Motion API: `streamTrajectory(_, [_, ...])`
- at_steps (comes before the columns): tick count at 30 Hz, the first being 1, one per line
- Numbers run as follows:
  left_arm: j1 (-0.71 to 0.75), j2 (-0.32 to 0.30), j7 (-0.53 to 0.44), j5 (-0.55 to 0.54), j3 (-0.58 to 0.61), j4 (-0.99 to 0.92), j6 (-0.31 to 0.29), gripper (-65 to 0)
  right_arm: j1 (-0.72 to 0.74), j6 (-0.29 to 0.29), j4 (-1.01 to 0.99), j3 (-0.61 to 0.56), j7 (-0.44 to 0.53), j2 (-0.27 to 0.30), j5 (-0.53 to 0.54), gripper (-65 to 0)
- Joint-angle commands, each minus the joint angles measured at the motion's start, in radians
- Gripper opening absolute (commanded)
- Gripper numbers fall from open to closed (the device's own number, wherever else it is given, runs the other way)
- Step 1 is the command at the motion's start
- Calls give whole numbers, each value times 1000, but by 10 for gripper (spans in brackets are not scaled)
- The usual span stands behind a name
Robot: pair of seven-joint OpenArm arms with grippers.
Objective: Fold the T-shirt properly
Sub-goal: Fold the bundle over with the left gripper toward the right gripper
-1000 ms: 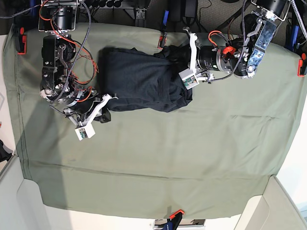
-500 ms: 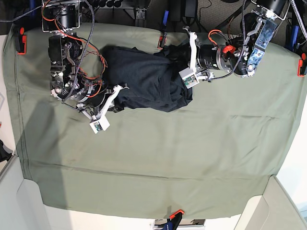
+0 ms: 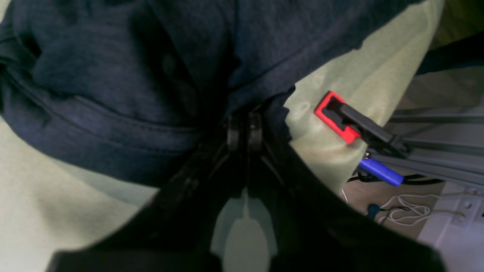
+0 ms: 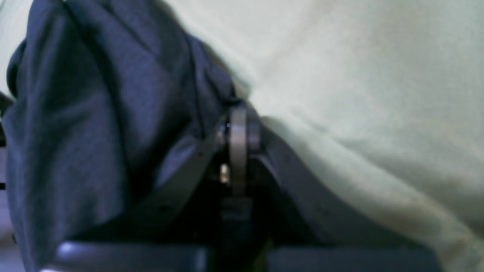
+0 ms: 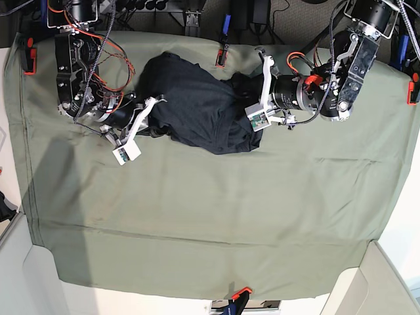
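Both arms are reaching in from the top of the base view, angling toward each other. The left end effector (image 5: 257,108) is pointing inward with its fingertips closed together; the right end effector (image 5: 152,117) is also pointing inward, its fingertips pressing shut, well apart from the left one.
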Motion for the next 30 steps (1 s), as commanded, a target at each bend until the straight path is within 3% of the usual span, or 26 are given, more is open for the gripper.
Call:
streamTrajectory(1, [-25,-14,-17,7,-9,9,14,-635,4,3,13,3,-19,11,-11,-650])
streamTrajectory(9, [-103,-14,-40,31,-9,-6,14,-635,5,3,13,3,-14,8,-8,-650])
streamTrajectory(13, [-151,-11,-81,36,-9,-66,14,-635,5,3,13,3,-14,8,-8,-650])
streamTrajectory(30, [-388,38,-90,35,-8,-299,14,-635,2,3,13,2,-16,-18,40,-650])
